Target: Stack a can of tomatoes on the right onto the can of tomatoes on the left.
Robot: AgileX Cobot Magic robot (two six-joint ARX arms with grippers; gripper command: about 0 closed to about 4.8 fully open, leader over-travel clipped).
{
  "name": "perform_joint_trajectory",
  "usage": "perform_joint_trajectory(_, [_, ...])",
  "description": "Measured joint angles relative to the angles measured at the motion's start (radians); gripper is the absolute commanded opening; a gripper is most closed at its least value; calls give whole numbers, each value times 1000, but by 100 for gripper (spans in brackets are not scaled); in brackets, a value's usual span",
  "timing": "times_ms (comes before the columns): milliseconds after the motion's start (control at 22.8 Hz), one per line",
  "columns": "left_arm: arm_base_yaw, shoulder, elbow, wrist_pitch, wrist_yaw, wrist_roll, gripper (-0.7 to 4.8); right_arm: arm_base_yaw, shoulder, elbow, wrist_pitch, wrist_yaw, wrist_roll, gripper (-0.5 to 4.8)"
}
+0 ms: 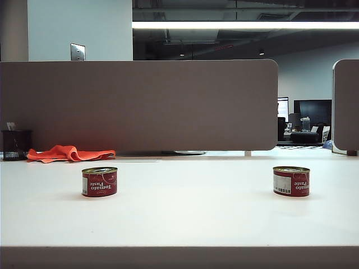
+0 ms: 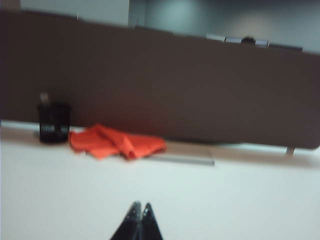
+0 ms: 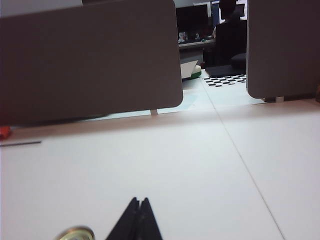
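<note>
Both tools, left tool (image 2: 139, 206) and right tool (image 3: 139, 201), closed above table (image 1: 179, 218).

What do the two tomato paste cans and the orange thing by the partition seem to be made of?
Left can and right can: likely metal, with shiny gold-toned lids and glossy red printed labels. Orange cloth: soft fabric, matte, judging by its folds and crumpled, limp shape.

Exterior camera low, frontal; both wrist cameras face the partition (image 1: 140, 103) — shared backdrop.
</note>
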Motion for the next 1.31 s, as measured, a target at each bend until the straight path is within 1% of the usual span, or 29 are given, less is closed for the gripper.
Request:
perform_joint_trajectory(44, [0, 10, 23, -2, 0, -2, -5, 0, 0, 17, -1, 5, 14, -5])
perform_joint_trajectory(88, [0, 42, 79, -8, 2, -3, -5, 0, 0, 69, 0, 39, 58, -5])
perform_joint_trajectory(131, [0, 66, 108, -6, 10, -3, -5, 0, 0, 92, 2, 62, 75, -5])
perform_joint_trajectory(263, [0, 145, 167, 2, 40, -3, -5, 0, 6, 165, -14, 158, 114, -5])
perform_joint_trajectory(350, [-1, 225, 200, 8, 72, -11, -5, 0, 36, 215, -16, 192, 122, -5])
perform_joint_trajectory(482, [-4, 361, 260, 7, 127, -16, -5, 0, 105, 284, -6, 189, 126, -5])
perform_joint_trajectory(526, [-14, 381, 273, 7, 125, -13, -5, 0, 140, 311, -6, 179, 126, -5])
perform_joint_trajectory(569, [-44, 401, 293, -3, 113, 0, -5, 0, 215, 360, -11, 154, 126, -5])
perform_joint_trajectory(657, [-65, 433, 336, -16, 124, 11, -5, 0, 301, 420, -16, 112, 124, -5])
perform_joint_trajectory(701, [-87, 457, 365, -19, 125, 35, -5, 0, 392, 488, -18, 62, 120, -5])
perform_joint_trajectory(745, [-106, 463, 369, -28, 127, 45, -5, 1, 435, 523, -21, 33, 112, -5])
perform_joint_trajectory(876, [-147, 498, 381, -63, 144, 68, -5, 4, 561, 621, -32, -56, 52, -5])
perform_joint_trajectory(920, [-157, 514, 391, -71, 149, 72, -5, 13, 583, 644, -48, -61, 26, -5])
perform_joint_trajectory(1051, [-173, 546, 430, -125, 169, 76, -5, 76, 644, 726, -134, -32, -98, -5])
perform_joint_trajectory(1139, [-189, 582, 472, -161, 177, 77, -5, 122, 683, 767, -163, 16, -181, -5])
perform_joint_trajectory(1226, [-190, 632, 520, -206, 185, 77, -5, 158, 707, 789, -209, 48, -227, -5])
perform_joint_trajectory(1270, [-195, 684, 563, -239, 192, 80, -5, 189, 742, 813, -258, 54, -251, -5])
perform_joint_trajectory(1314, [-209, 697, 574, -251, 192, 85, -5, 204, 764, 822, -280, 53, -257, -5])
